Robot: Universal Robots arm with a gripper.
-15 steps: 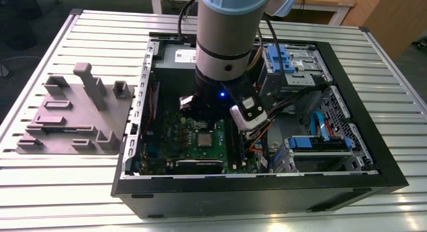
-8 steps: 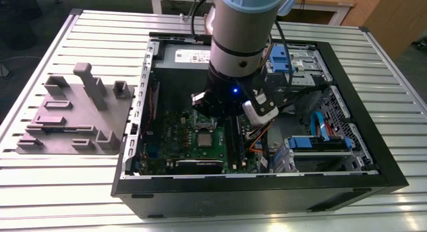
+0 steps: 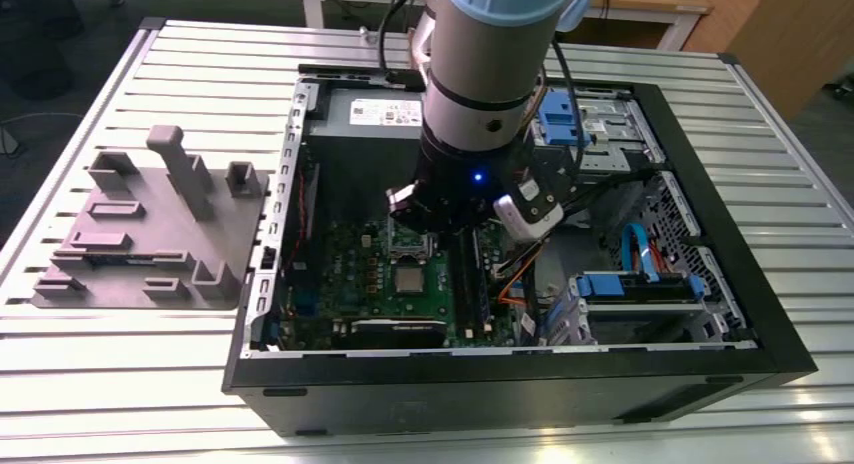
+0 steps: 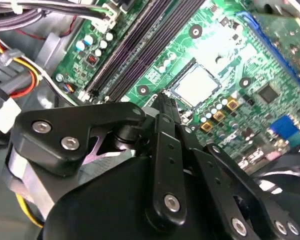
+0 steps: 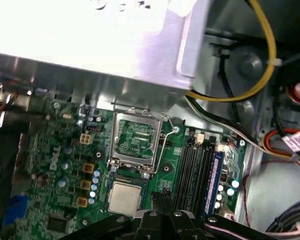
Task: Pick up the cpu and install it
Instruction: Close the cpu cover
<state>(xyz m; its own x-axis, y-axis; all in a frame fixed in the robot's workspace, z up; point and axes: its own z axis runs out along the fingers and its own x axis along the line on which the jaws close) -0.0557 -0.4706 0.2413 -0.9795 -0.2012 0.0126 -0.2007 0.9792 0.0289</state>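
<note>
A big grey robot arm point(image 3: 487, 74) reaches down into an open black metal computer case point(image 3: 507, 394). The case lies on a silver table made of metal slats point(image 3: 120, 384). The black gripper point(image 5: 161, 198) hangs low over the large green board point(image 5: 55, 165). In both wrist views its two fingers look pressed together at the tips, and they hold nothing.

The small flat square silvery-grey cpu point(image 5: 124, 197) lies flat on the green board, with a thin dark rim all round it. It is just beside the gripper tips but does not touch them. In the second wrist view the cpu point(image 4: 197, 85) sits a little way past the gripper point(image 4: 165, 101). In the exterior view the cpu point(image 3: 407, 277) lies out from under the arm, with its top bare and open.

One edge of the cpu is next to the empty silvery metal socket frame point(image 5: 135, 137), which has a thin wire lever along one side. Another edge has a row of little blue round cans point(image 5: 95, 182) close by. On the gripper's other side run the long black memory slots point(image 5: 192, 170). They are near the fingers, so room is tight there. The big grey box with a white label point(image 5: 90, 40) stands beyond the socket frame.

A grey plastic tray with upright pegs point(image 3: 147, 224) rests on the table at the exterior view's left, well apart from the board.
</note>
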